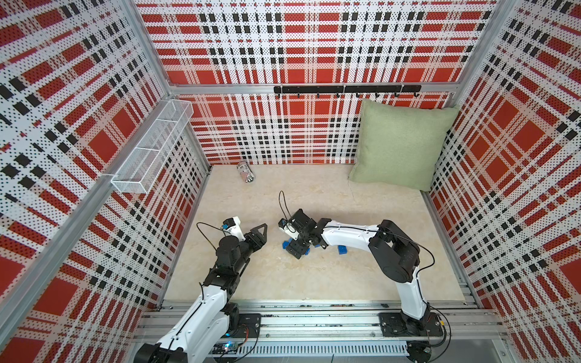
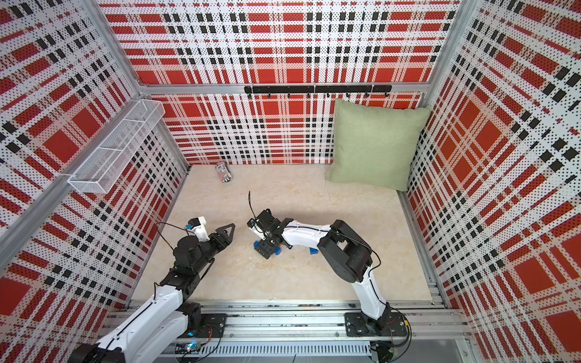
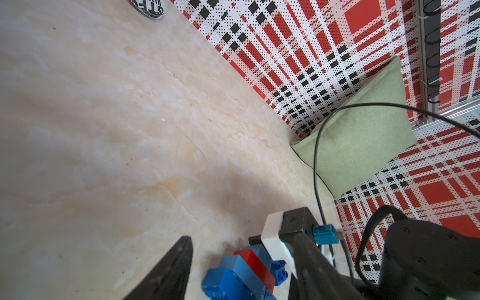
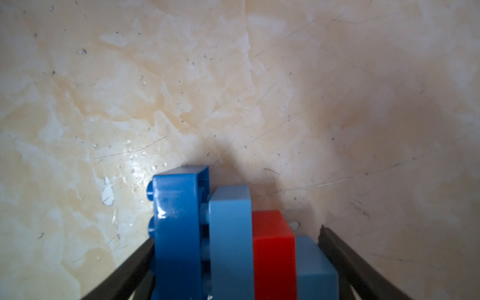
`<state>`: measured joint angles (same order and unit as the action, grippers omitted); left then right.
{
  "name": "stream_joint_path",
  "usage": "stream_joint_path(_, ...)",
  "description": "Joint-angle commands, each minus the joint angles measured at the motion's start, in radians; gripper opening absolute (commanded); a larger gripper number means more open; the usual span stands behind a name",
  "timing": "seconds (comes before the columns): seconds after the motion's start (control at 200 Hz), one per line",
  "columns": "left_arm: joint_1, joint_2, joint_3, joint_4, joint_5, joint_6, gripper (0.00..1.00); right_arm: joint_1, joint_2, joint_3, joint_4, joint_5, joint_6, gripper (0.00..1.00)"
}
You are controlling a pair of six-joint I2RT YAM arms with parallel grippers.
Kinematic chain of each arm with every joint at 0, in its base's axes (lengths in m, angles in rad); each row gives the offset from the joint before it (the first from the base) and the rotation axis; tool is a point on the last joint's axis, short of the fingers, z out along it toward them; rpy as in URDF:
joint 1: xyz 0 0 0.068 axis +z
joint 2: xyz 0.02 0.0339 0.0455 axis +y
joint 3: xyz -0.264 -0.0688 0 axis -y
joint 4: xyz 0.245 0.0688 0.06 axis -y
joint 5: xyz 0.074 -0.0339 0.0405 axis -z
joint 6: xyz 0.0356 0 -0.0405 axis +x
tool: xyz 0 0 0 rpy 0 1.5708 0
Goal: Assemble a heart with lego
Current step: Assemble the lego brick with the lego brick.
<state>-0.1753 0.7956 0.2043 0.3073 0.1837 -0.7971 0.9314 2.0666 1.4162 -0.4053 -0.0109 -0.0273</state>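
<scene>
The heart (image 4: 233,233) is a stack of joined lego lying on the floor: dark blue, light blue, red and light blue bricks side by side. The left wrist view shows it too (image 3: 246,270). My right gripper (image 4: 237,235) points down over it, one finger against each outer brick, shut on the stack. From above only blue edges of it (image 1: 286,244) show beside that gripper (image 1: 297,248). A loose blue lego brick (image 1: 342,249) lies by the right forearm. My left gripper (image 1: 263,235) hangs open and empty a little left of the heart.
A striped can (image 1: 246,171) lies near the back wall. A green pillow (image 1: 399,144) leans in the back right corner. A white wire basket (image 1: 151,147) hangs on the left wall, and a black hook rail (image 1: 345,89) runs along the back wall.
</scene>
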Motion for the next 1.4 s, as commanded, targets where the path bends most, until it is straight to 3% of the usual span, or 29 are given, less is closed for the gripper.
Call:
stream_joint_path(0.0,0.008,-0.013,-0.006,0.029,0.011,0.007,0.67,0.006,-0.001,-0.017,0.007,0.005,0.014,0.69)
stream_joint_path(0.24,0.01,-0.01,-0.006,0.032,0.011,0.003,0.67,0.009,-0.017,-0.035,0.033,0.013,0.028,0.68)
stream_joint_path(0.421,0.008,-0.01,-0.005,0.033,0.011,0.002,0.67,0.01,-0.022,-0.025,0.026,0.009,0.027,0.82)
stream_joint_path(0.571,0.008,-0.009,-0.005,0.033,0.011,0.002,0.67,0.01,-0.052,-0.022,0.034,0.002,0.029,1.0)
stream_joint_path(0.882,0.008,-0.017,-0.003,0.029,0.01,0.007,0.67,-0.02,-0.138,-0.059,0.049,-0.042,0.058,1.0)
stream_joint_path(1.398,0.009,-0.007,0.0,0.029,0.011,0.01,0.67,0.019,-0.039,-0.043,0.011,0.032,0.056,1.0)
